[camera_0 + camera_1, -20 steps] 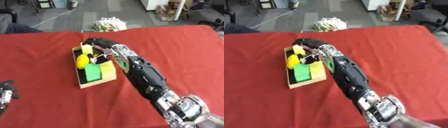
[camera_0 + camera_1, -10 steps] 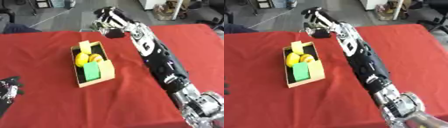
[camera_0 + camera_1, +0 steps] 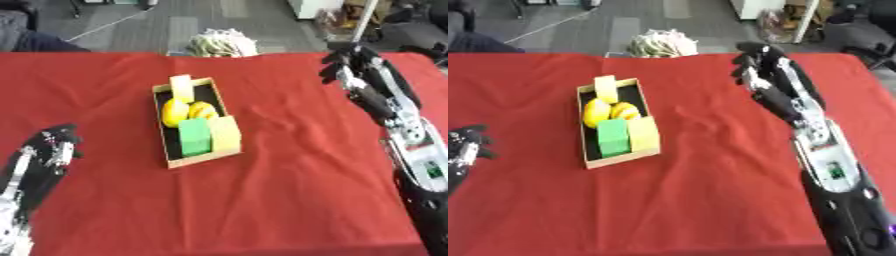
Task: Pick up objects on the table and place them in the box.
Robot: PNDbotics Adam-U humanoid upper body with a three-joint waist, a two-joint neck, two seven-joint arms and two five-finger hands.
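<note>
A shallow cardboard box [image 3: 163, 141] lies on the red table, left of centre. Inside it are a pale yellow block [image 3: 181, 87] at the far end, two yellow rounded fruits [image 3: 175, 112] in the middle, and a green block [image 3: 195, 137] beside a yellow-green block [image 3: 225, 135] at the near end. My right hand [image 3: 765, 68] hovers over the table's far right, well away from the box, fingers relaxed and holding nothing. My left hand [image 3: 52, 146] hovers at the lower left, open and empty.
The red cloth [image 3: 289, 180] covers the whole table. Beyond the far edge lies a pale bundle [image 3: 220, 43] on the grey floor, with office furniture at the upper right.
My right hand was over the box a second ago, then lifted away and swung to the far right. The box's contents stayed put. The camera has shifted.
</note>
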